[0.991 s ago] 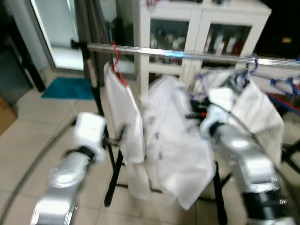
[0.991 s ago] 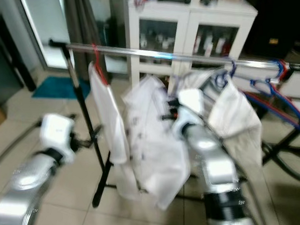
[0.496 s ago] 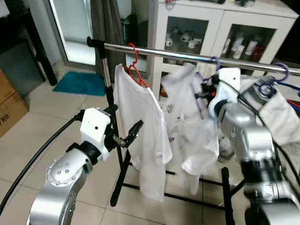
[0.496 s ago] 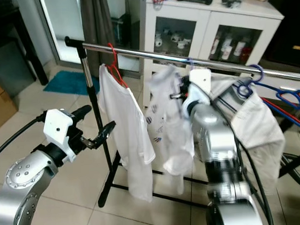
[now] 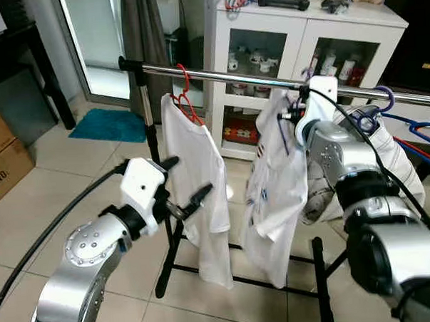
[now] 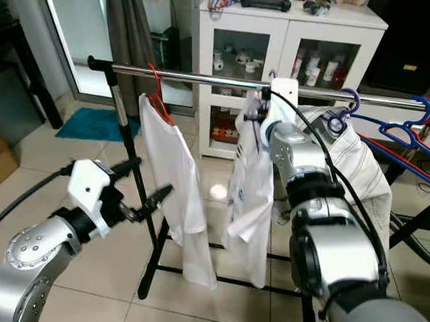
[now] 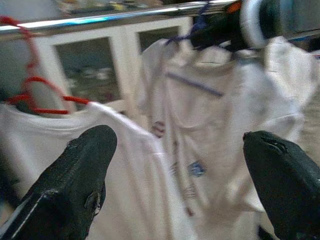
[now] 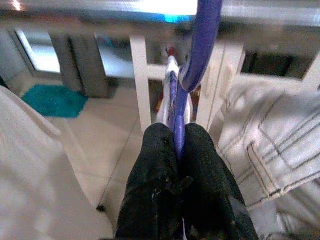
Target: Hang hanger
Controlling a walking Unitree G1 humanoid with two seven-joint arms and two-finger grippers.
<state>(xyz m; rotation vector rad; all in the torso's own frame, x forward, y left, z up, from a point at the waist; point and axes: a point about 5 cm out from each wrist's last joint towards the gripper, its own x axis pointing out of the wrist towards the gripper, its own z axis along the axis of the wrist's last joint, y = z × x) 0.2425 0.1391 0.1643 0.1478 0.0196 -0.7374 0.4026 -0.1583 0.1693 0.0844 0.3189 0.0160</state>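
A chrome rail runs across a black rack. My right gripper is raised just under it, shut on the neck of a purple hanger whose hook reaches up to the rail. A white printed shirt hangs from that hanger. To its left, a plain white T-shirt hangs on a red hanger. My left gripper is open beside the T-shirt, its fingers spread wide with nothing between them.
A white glass-door cabinet stands behind the rack. A pale striped garment and blue hangers occupy the rail's right end. The rack's black post is at left; a cardboard box and teal mat lie beyond.
The view has risen and steadied. My right gripper has brought the purple hanger and shirt forward to the rail. My left gripper has moved closer to the white T-shirt.
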